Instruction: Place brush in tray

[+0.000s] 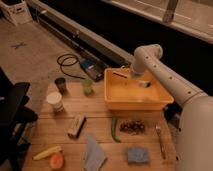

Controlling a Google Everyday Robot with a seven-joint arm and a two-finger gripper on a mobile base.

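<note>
The yellow tray [114,101] stands on the wooden table at the back right. The slim pale brush [120,75] is held in my gripper over the tray. My gripper [143,83] hangs low over the tray's inside, right of centre, closed on the brush. The white arm reaches down to it from an elbow [147,54] above the tray's far rim.
In front of the tray lie a green bean pod [114,129], a dark cluster [131,127], a silver fork [160,141] and a blue sponge [137,155]. Three cups [88,86] stand left of the tray. A black chair [12,107] stands at the table's left edge.
</note>
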